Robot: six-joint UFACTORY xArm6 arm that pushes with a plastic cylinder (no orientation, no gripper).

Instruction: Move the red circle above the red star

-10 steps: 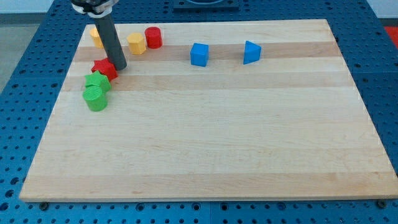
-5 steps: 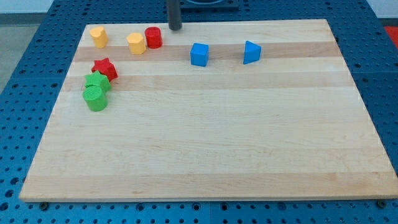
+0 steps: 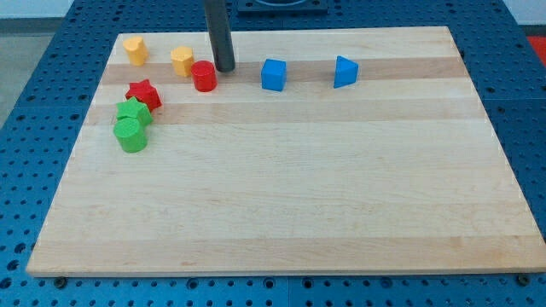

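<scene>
The red circle [image 3: 203, 76] stands near the board's top left. The red star [image 3: 143, 93] lies to its left and a little lower. My tip [image 3: 224, 68] is just to the right of the red circle and slightly above it, touching or nearly touching it. A yellow block [image 3: 182, 61] sits right next to the red circle's upper left.
A second yellow block [image 3: 134, 49] is at the top left corner. A green star [image 3: 134, 112] and a green circle [image 3: 130, 135] sit below the red star. A blue cube [image 3: 273, 74] and a blue wedge-like block [image 3: 345, 72] lie to the right. The wooden board [image 3: 299, 188] sits on a blue pegboard.
My tip went from beside the red star up to the board's top edge, then down to the red circle's right. The red circle has shifted down and slightly left.
</scene>
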